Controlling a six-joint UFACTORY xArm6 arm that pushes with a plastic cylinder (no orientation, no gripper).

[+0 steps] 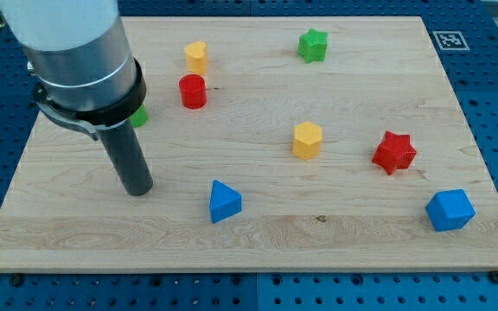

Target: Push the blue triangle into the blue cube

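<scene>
Your tip (pixel 138 192) rests on the board (pixel 361 233), grasping nothing, left of the blue triangle (pixel 224 201) and clear of it. Your blue cube (pixel 450 210) sits near the right corner, well apart. Between them, farther back, you see a yellow hexagon (pixel 307 139) and red star (pixel 393 152).

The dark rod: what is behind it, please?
Behind the arm's grey body, a green block peeks out; only its edge shows, so its shape is unclear. My tip stands left of the blue triangle.
</scene>
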